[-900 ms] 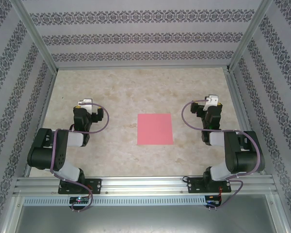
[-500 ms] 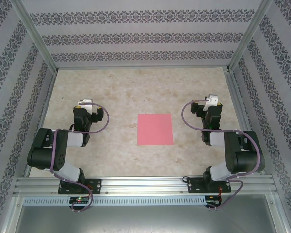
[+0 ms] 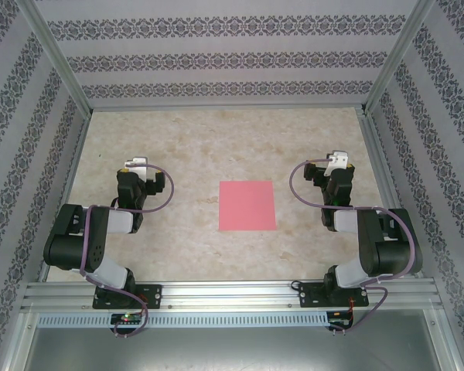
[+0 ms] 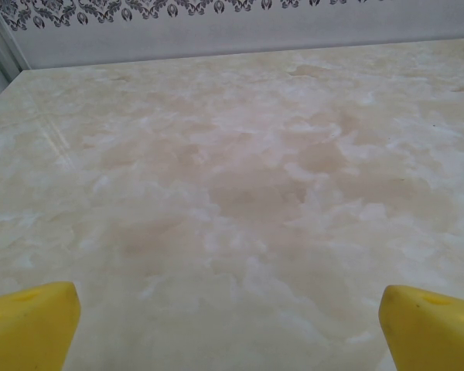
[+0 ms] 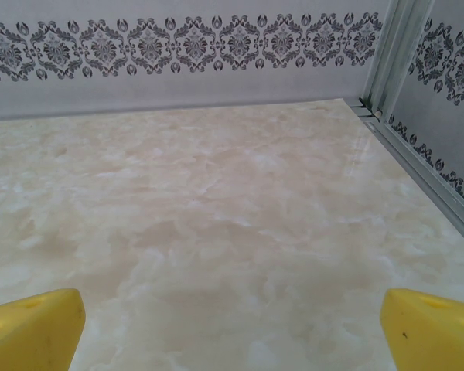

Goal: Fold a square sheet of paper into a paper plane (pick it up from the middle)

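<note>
Left claw (image 3: 135, 165) and right claw (image 3: 338, 160) both gape wide, holding nothing. From above, we see the square sheet of paper (image 3: 247, 205) flat on the desk (image 3: 201, 139) between them, slightly nearer the right one. Left wrist, then right wrist: yellow fingers (image 4: 27, 328) spread apart.

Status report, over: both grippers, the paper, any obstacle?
Left gripper open, empty. Right gripper open, empty. Paper flat on table, between the arms, unfolded. No obstacle near the paper.
</note>
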